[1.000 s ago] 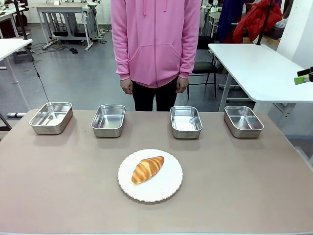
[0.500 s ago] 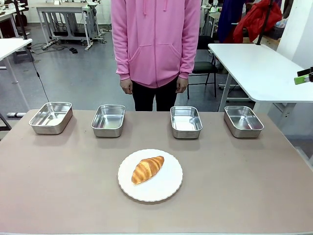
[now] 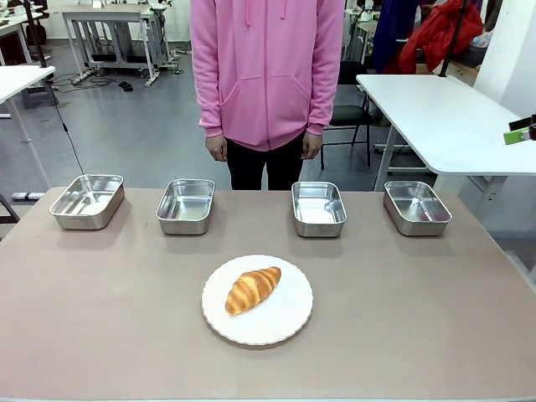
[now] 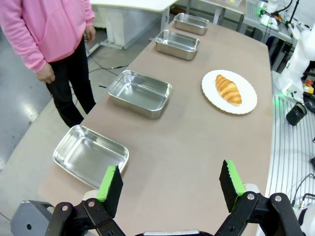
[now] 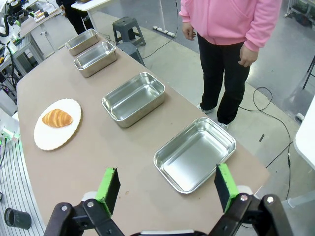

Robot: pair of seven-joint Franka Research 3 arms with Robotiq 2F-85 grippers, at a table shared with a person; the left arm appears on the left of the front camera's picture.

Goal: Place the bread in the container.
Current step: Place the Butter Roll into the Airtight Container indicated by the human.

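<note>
Not started: golden-brown crescent croissant (image 3: 253, 290) on round white scalloped plate (image 3: 285, 327) toward surface (image 3: 100, 318) near edge; four shiny rectangular steel containers (image 3: 319, 208) along far edge empty; left pincer (image 4: 170, 173) and right pincer (image 5: 166, 179) both released, holding nothing.

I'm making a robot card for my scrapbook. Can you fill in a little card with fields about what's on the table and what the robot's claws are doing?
bread: one croissant, lying on the plate
plate: round, white, mid-table
containers: four shiny steel pans in a row on the far side, all empty
person: standing behind the table, hands down
left gripper: open, holding nothing
right gripper: open, holding nothing
bread in a container: not yet
</note>
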